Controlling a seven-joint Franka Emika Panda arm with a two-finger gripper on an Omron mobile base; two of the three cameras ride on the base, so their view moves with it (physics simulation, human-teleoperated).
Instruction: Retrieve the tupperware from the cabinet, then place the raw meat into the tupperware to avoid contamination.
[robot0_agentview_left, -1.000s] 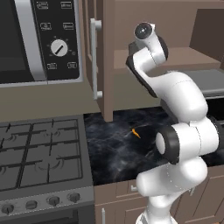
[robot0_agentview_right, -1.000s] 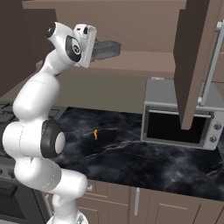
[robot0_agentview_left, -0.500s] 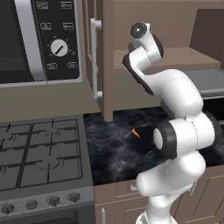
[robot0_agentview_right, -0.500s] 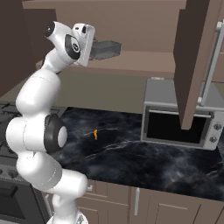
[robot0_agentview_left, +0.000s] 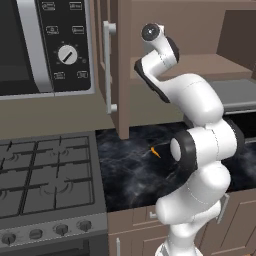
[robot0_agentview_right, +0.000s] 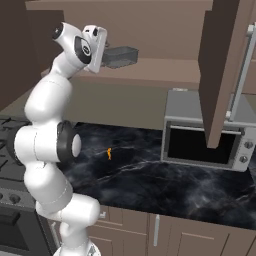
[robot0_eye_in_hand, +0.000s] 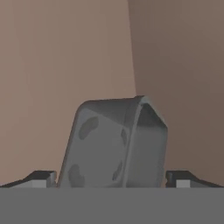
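On the wooden shelf of the open cabinet, near its left end, sits the tupperware, a translucent grey tub with its long side running along the shelf. The arm reaches up from the base, and the end effector is level with the shelf at the tub's left end. In the hand view the tupperware stands close ahead, tilted in the picture, between the two dark fingertips, one at each lower corner; the fingers are spread wider than the tub, and whether either pad touches its wall cannot be told. The brown back and side panels of the cabinet rise behind it. One cabinet door hangs open to the right with its long silver bar handle at the outer edge; in the left base view the other door stands open just right of the microwave. Down on the dark marbled bench lies the raw meat, a small orange sliver toward the bench's left part, well apart from the toaster oven standing at the back right. In the left base view the raw meat lies just right of the stove.
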